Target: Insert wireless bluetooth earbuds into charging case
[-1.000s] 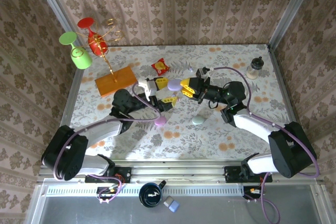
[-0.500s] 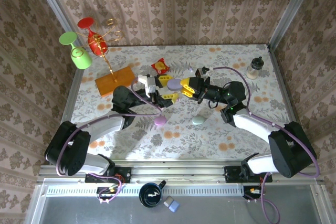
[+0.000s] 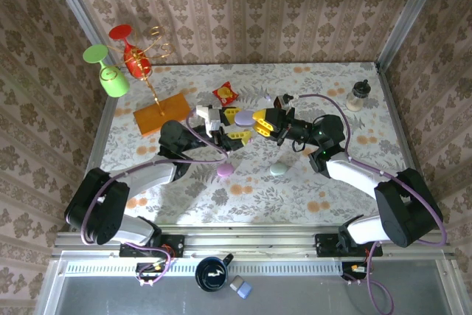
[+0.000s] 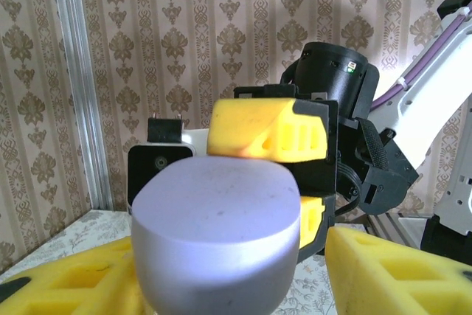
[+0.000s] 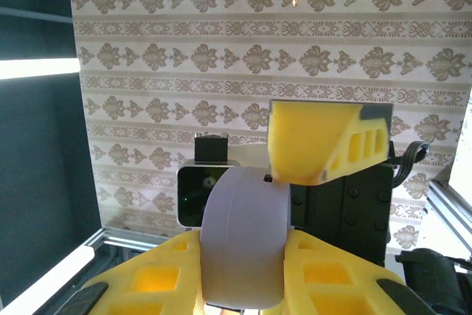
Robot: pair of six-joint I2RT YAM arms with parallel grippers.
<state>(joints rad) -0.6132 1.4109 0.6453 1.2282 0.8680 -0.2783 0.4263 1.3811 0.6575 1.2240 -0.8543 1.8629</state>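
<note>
Wallpaper walls (image 3: pixel 258 5) stand round a flowery worktop (image 3: pixel 324 86). Above its middle the lilac case (image 3: pixel 244 117) hangs with its long side running left to right. Both arms reach in and meet there. The right gripper (image 3: pixel 259 122) squeezes the case. The left gripper (image 3: pixel 237 125) sits round it, fingers apart.

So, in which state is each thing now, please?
lilac case: closed, held in jaws.
right gripper: shut on lilac case.
left gripper: jaws around lilac case, gap on one side.
pink case: closed, on table.
mint case: closed, on table.
jar: upright, capped.
</note>
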